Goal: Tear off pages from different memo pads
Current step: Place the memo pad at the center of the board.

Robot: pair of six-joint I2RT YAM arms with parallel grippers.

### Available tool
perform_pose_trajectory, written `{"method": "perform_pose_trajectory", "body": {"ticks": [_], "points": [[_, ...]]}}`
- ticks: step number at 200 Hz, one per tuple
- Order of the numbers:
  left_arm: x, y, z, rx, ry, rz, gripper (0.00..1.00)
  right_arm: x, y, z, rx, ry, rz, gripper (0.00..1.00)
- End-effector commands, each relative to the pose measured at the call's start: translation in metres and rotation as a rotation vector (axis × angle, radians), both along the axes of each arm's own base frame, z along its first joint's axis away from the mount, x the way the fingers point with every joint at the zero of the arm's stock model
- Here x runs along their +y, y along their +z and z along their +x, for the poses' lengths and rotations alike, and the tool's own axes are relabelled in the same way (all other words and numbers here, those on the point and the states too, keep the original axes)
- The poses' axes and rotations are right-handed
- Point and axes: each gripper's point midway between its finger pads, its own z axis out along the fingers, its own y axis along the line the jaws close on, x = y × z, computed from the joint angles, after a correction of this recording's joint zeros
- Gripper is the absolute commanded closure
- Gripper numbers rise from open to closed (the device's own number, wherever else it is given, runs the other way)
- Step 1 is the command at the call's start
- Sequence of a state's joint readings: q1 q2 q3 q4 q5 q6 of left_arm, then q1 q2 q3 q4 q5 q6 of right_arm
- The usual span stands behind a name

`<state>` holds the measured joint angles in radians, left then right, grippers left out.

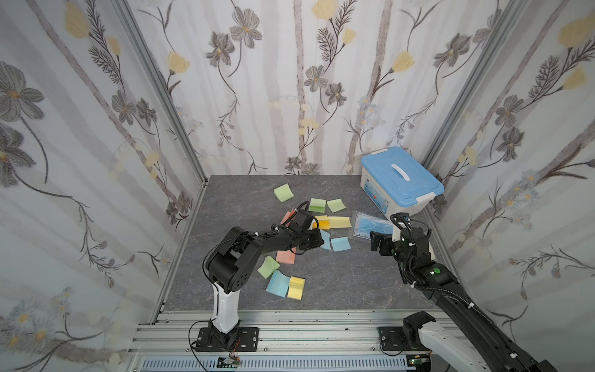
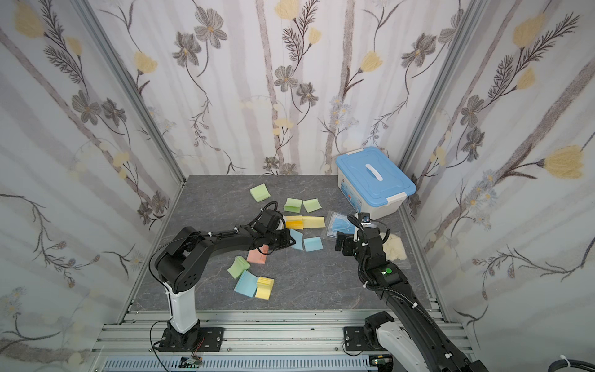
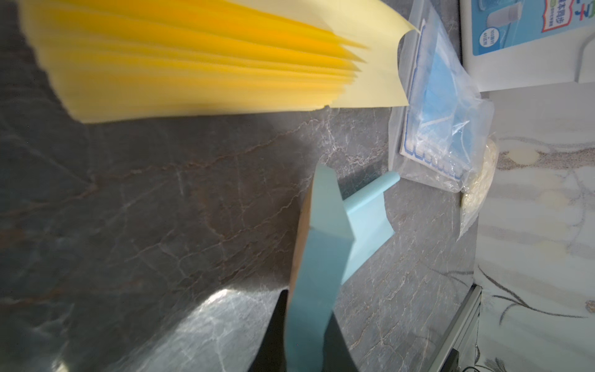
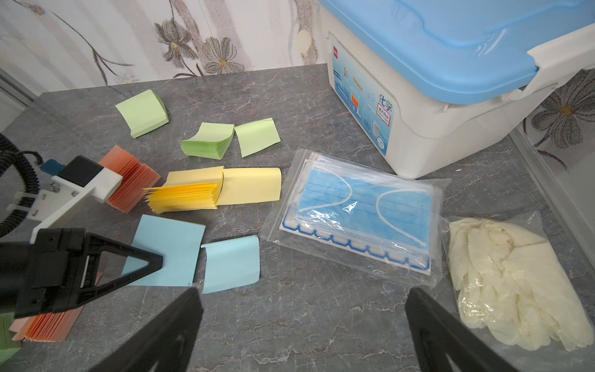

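My left gripper (image 1: 319,240) (image 3: 307,306) is shut on a light blue page (image 3: 322,244) (image 4: 167,251), held low over the grey table (image 1: 338,277). A second loose blue page (image 1: 340,243) (image 4: 231,264) lies just beyond it. Several memo pads lie around. A fanned yellow pad (image 1: 323,223) (image 3: 193,64) has a yellow page (image 1: 340,221) beside it. There are green pads (image 1: 283,192) (image 1: 317,205), a green page (image 1: 335,205), a salmon pad (image 1: 286,256), and a blue pad (image 1: 278,283) next to a yellow one (image 1: 296,287). My right gripper (image 1: 375,241) (image 4: 302,299) hangs open over bare table, holding nothing.
A white box with a blue lid (image 1: 401,180) stands at the back right. In front of it lie a clear packet of blue masks (image 4: 357,219) and a bag of pale gloves (image 4: 515,283). Flowered walls close three sides, and a metal rail (image 1: 289,335) runs along the front.
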<state>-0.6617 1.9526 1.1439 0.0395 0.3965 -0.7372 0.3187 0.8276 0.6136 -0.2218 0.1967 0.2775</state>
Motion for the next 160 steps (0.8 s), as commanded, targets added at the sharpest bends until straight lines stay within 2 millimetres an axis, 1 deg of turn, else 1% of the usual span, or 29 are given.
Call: {"method": "perform_pose_trajectory", "body": {"ticks": [1, 17, 43, 69, 80, 96, 111, 127, 146, 160], "points": [[0.006, -0.007, 0.007, 0.012, 0.034, 0.041, 0.88, 0.008, 0.005, 0.004, -0.011, 0.024, 0.042, 0.00], [0.011, -0.007, 0.015, 0.000, 0.044, 0.076, 0.81, 0.011, 0.003, 0.005, -0.002, 0.031, 0.051, 0.00], [0.013, -0.005, 0.023, -0.015, 0.037, 0.133, 0.62, 0.014, 0.001, 0.006, 0.012, 0.039, 0.053, 0.00], [0.024, 0.009, 0.029, -0.060, 0.041, 0.203, 0.45, 0.011, 0.002, 0.005, 0.027, 0.024, 0.044, 0.00], [0.029, 0.018, 0.030, -0.085, 0.041, 0.223, 0.41, 0.010, 0.001, 0.004, 0.032, 0.019, 0.045, 0.00], [0.037, 0.032, 0.028, -0.122, 0.041, 0.255, 0.39, 0.012, 0.000, 0.003, 0.039, 0.028, 0.049, 0.00], [0.047, 0.044, 0.020, -0.149, 0.040, 0.284, 0.37, 0.017, -0.002, 0.002, 0.051, 0.046, 0.047, 0.00], [0.057, 0.055, 0.006, -0.177, 0.034, 0.316, 0.36, 0.023, -0.007, 0.000, 0.071, 0.071, 0.030, 0.00], [0.076, 0.066, -0.017, -0.214, 0.034, 0.362, 0.36, 0.034, -0.011, -0.004, 0.088, 0.111, 0.003, 0.00], [0.091, 0.073, -0.035, -0.230, 0.044, 0.366, 0.36, 0.046, -0.015, -0.009, 0.100, 0.150, -0.023, 0.00]]}}
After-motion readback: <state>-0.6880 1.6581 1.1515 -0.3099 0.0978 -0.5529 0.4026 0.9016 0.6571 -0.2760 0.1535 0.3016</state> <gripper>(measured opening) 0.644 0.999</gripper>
